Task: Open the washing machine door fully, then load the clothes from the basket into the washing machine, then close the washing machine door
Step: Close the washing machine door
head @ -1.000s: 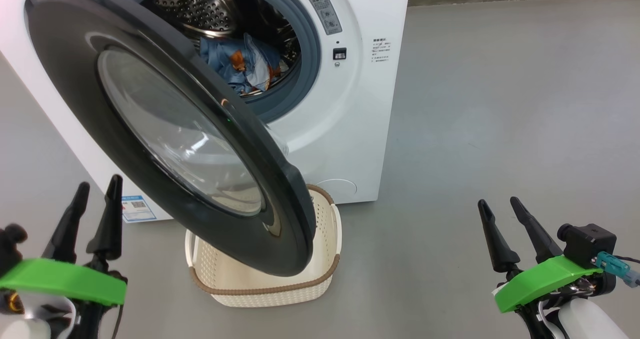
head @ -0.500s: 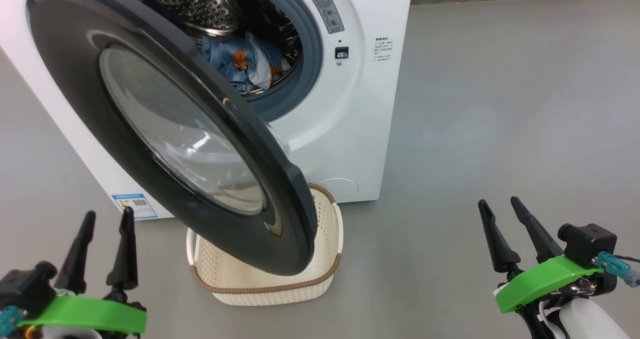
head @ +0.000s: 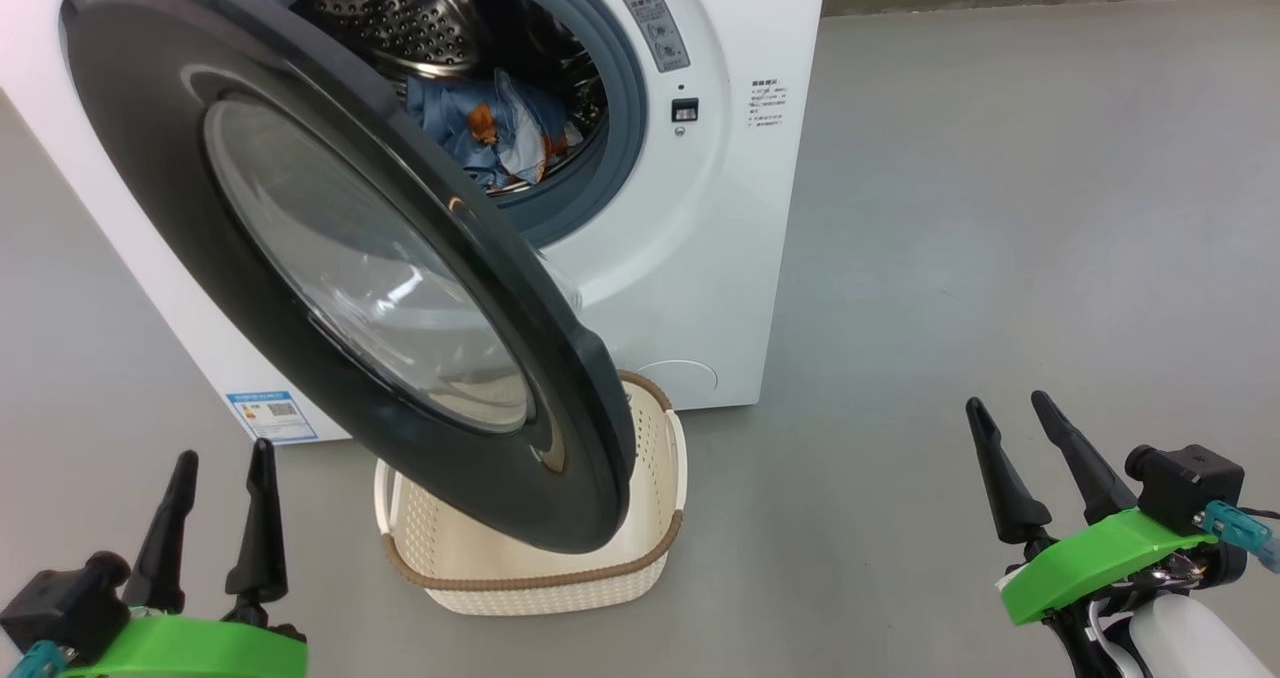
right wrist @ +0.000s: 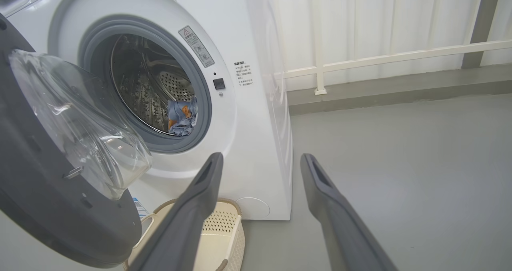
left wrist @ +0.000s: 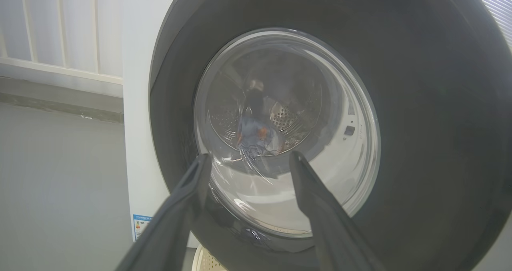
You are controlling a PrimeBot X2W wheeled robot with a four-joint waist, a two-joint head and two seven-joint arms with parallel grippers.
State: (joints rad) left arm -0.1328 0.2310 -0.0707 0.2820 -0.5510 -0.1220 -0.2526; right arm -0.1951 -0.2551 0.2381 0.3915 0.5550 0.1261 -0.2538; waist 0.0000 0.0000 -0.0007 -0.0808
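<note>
While the door [head: 340, 258] hangs ajar over the basket [head: 560, 583], clothes [head: 490, 138] in the washing machine [head: 700, 258], left gripper [head: 225, 450] and right gripper [head: 1006, 400] jaws wide apart, empty.

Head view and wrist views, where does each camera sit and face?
Head view: on the head, looking forward and down at the washing machine door and basket; left gripper, right gripper show.
Left wrist view: left wrist, facing the door's outer glass; own fingers show.
Right wrist view: right wrist, facing the drum; own fingers show.
Shared: head and right wrist views both show the clothes in the drum.
</note>
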